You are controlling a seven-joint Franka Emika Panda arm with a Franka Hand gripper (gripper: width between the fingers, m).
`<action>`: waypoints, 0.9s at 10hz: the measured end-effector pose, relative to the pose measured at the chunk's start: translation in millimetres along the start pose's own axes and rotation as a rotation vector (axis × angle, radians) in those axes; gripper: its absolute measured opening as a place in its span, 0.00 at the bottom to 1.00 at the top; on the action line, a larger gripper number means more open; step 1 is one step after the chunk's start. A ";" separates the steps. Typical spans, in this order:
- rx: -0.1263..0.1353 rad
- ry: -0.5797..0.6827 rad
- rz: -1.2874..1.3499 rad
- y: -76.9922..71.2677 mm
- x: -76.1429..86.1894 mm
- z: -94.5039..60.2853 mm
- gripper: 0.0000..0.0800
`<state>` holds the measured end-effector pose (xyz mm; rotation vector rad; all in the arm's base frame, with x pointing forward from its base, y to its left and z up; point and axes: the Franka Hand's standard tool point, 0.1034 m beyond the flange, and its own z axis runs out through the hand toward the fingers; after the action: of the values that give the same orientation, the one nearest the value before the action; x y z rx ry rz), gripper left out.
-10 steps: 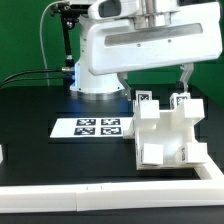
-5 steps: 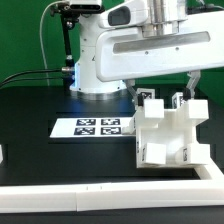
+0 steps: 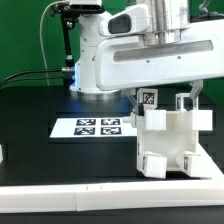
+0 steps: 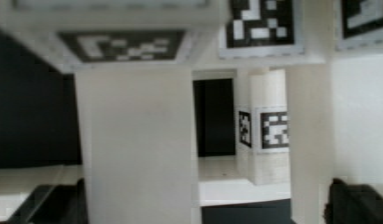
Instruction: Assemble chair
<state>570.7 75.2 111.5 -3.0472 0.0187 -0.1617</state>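
Note:
The partly built white chair stands on the black table at the exterior view's right, with marker tags on top of its posts. My gripper is lowered over its upper part and is open. One dark finger is on each side of the chair's posts. In the wrist view a broad white post and a thinner bar fill the space between the fingertips. I cannot tell whether the fingers touch the plastic.
The marker board lies flat to the left of the chair. A long white border rail runs along the table's front edge, just below the chair. The arm's white base stands behind. A small white piece shows at the left edge.
The arm has come lower over the chair. The chair now sits nearer the front rail and a little to the exterior view's right. The jaws have stayed wide.

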 end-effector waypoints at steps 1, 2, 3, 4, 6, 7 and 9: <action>-0.002 0.001 0.008 0.2 0.7 2.6 0.81; -0.004 0.011 0.009 1.1 2.5 4.1 0.81; -0.005 0.011 0.017 4.9 3.2 6.2 0.81; -0.006 0.012 0.022 5.0 5.4 8.3 0.81; -0.009 0.010 0.022 5.2 12.0 16.7 0.81; -0.009 0.012 0.023 5.2 15.7 16.5 0.81; -0.009 0.021 0.024 4.2 23.3 17.6 0.81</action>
<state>595.7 72.2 96.1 -3.0526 0.0575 -0.1919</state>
